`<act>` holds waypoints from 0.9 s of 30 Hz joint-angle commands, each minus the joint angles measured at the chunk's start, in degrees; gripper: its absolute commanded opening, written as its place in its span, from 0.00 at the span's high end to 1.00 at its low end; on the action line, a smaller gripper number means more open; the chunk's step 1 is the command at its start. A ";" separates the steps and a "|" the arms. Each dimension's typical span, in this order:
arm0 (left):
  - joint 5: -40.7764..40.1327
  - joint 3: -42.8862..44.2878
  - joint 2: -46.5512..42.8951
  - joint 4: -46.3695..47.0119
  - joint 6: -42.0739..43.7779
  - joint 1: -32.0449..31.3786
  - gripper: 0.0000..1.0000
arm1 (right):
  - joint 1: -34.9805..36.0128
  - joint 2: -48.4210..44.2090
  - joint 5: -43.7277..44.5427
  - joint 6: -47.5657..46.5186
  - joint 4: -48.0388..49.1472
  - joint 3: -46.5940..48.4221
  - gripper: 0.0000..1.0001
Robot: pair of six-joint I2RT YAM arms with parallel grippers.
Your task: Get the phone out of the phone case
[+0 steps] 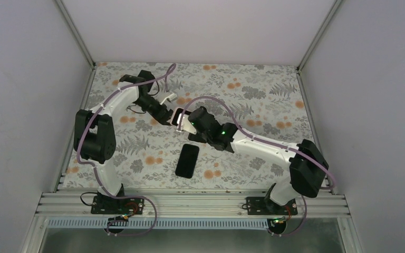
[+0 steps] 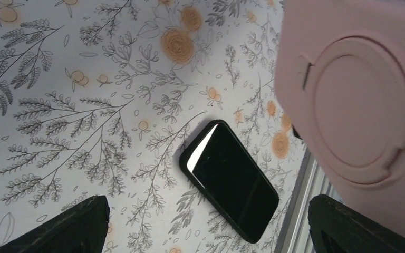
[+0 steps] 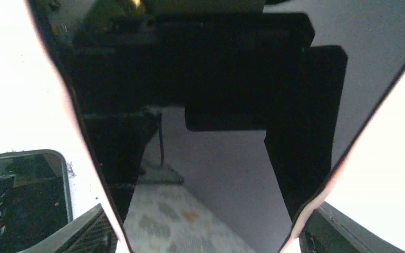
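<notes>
White-walled enclosure (image 1: 190,26), with a table under grey-leaf, orange-flower print cloth (image 1: 263,100). Both arms reach to mid-table and meet above the surface. Between them, off the table, is a pale pink phone case (image 2: 358,100) with a raised round ring on its back. The right gripper (image 1: 185,120) is clamped on it, with its fingers (image 3: 343,234) against the pink side edges, one on each side. In the right wrist view a glossy black face (image 3: 200,68) fills the case's frame, mirror-like. It looks like a screen seated in the case, but I can't confirm that. The left gripper (image 1: 166,116) is spread wide and holds nothing. Its fingers (image 2: 79,226) are well apart, and the case back is just beside the one on the right of that wrist view; I can't tell if they touch. A separate black rectangular smartphone (image 1: 187,161) lies flat, bare and screen up on the cloth. It is nearer the arm bases and apart from the case. An aluminium rail (image 1: 190,203) at the near edge carries both bases.
</notes>
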 commanded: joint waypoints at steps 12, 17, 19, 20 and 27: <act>-4.81 2.63 -1.21 -1.58 0.40 12.77 0.03 | 0.91 -4.13 0.12 -0.92 5.21 -1.77 0.62; 3.39 5.69 -0.83 -6.41 3.75 13.94 0.02 | 0.86 -1.94 0.38 -1.06 5.80 -1.63 0.62; 5.70 5.52 -0.92 -7.42 4.64 12.99 0.02 | 0.86 -0.49 0.31 -1.01 6.14 -0.76 0.62; 7.28 5.48 -0.93 -8.14 5.26 12.60 0.02 | 0.86 0.61 0.44 -1.01 6.37 -0.22 0.62; 13.28 6.78 -0.50 -11.77 7.71 11.26 0.02 | 0.60 4.99 0.15 -1.21 6.74 2.60 0.59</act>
